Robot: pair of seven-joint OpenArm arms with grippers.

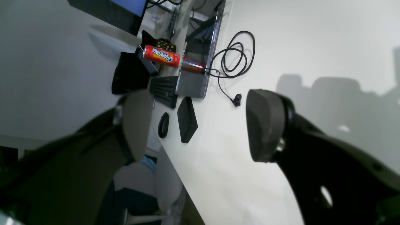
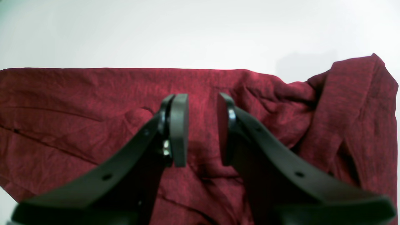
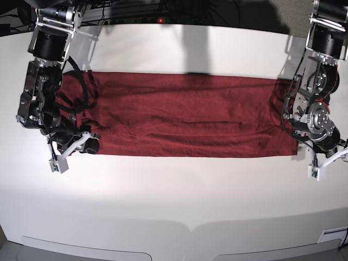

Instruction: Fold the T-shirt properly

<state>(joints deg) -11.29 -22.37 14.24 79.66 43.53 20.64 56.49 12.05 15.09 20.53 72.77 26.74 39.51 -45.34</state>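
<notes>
White table [image 3: 174, 206] fills the base view, and across its middle the T-shirt [image 3: 185, 117] lies as a long maroon band, already narrowed lengthwise, its long axis running from one arm to the other. At the end by the right arm the cloth is bunched and rumpled rather than flat, as the right wrist view shows in the raised lump to one side of that arm's fingers. The right gripper [image 2: 203, 129] hangs just over the fabric with a narrow gap between its fingers [image 2: 179, 128]; nothing is pinched in that gap, so they stand released though only partly spread, with the shirt directly beneath and ahead of them. The left gripper [image 1: 200, 125] is spread wide and holds nothing; its fingers [image 1: 264, 125] look out past bare table toward clutter at the far edge, a red can [image 1: 161, 56] and a coiled black cable [image 1: 232, 59], so the shirt lies behind or below them, out of that camera's sight. In the base view this arm sits just off the shirt's other short end. Each arm is near its own end; the next fold probably turns on carrying one short end along the long axis toward the other, and the right fingers, already over cloth, seem better placed to take hold first.
</notes>
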